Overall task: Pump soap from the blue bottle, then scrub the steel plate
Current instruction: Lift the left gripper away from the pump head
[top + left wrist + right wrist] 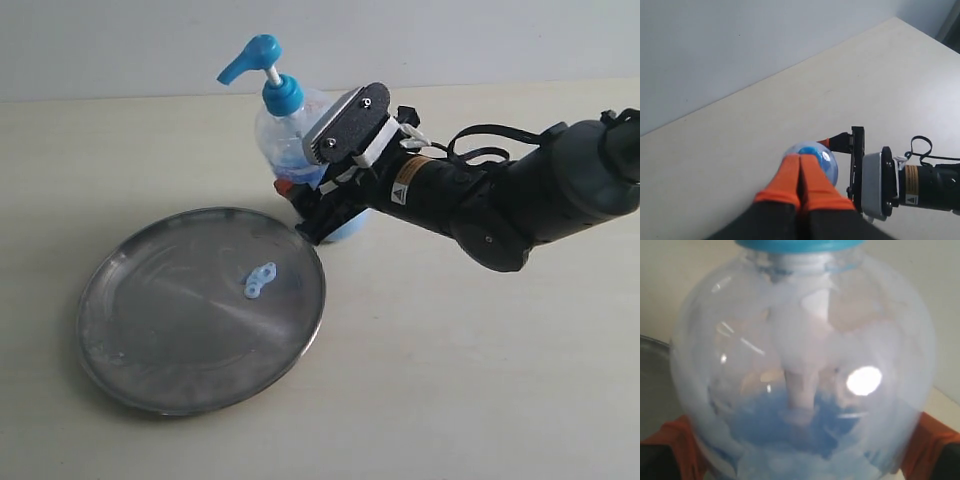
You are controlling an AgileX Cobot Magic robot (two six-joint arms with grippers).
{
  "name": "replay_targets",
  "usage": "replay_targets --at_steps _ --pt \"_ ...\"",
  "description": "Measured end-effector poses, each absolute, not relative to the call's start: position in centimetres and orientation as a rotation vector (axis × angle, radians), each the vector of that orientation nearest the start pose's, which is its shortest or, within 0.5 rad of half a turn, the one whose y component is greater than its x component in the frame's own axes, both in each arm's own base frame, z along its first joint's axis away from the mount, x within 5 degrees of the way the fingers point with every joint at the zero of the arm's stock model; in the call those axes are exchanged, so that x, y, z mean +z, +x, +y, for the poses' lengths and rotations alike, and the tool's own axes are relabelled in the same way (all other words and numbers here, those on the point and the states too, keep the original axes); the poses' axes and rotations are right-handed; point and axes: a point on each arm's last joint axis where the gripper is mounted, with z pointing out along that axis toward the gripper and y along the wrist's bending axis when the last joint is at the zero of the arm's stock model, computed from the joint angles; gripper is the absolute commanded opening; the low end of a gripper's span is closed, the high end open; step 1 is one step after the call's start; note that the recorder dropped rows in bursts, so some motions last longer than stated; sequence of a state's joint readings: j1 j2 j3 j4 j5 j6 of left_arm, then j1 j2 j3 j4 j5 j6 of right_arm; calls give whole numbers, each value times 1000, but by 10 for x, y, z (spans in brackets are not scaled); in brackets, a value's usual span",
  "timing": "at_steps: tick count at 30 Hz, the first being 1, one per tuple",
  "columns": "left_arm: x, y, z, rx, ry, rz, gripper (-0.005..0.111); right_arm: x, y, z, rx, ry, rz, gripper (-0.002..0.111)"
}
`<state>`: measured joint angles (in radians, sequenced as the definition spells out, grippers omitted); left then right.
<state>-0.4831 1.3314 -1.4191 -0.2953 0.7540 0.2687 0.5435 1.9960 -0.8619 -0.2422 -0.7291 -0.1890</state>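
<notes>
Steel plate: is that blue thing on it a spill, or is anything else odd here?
Only a small soap blob sits on the steel plate, near its middle. The blue bottle stands upright beside it.

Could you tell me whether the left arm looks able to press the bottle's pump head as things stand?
Probably yes. The left pincer, shut, hangs over the bottle with nothing between, and the right pincer grips only its body, leaving the pump head free.

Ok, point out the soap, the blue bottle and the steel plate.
soap (pixel 259 280), exterior view, blob's middle.
blue bottle (pixel 281 96), exterior view, pump collar.
steel plate (pixel 150 345), exterior view, bare floor near rim.
</notes>
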Motion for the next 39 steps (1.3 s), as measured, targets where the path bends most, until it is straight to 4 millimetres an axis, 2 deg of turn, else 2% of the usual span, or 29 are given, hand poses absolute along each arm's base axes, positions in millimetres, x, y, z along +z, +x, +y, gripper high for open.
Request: replay_targets --at_steps 13,27,39 --pt "388 229 -137 -453 617 2038 1 128 332 184 383 -770 1764 0" --pt "337 229 -131 -412 542 2029 1 129 332 186 435 -739 1767 0" --pt "313 229 -126 -378 508 2006 1 120 335 184 490 -668 1775 0"
